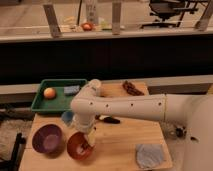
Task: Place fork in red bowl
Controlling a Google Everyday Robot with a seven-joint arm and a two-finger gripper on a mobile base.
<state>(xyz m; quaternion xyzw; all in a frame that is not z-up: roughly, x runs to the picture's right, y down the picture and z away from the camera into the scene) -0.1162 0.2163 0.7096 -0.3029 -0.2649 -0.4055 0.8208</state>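
The red bowl (76,147) sits at the front left of the wooden table (125,140), right of the purple bowl (47,139). My white arm reaches from the right across the table and bends down, so the gripper (86,144) hangs over the red bowl's right side, reaching into it. A pale thin piece at the gripper tip inside the bowl may be the fork (88,148); I cannot make it out clearly.
A green tray (57,102) at the back left holds an orange (49,93) and a blue sponge (71,90). A dark object (111,120) lies mid-table, a brown item (132,88) at the back, a grey cloth (149,155) at the front right. A small blue cup (67,117) stands behind the bowls.
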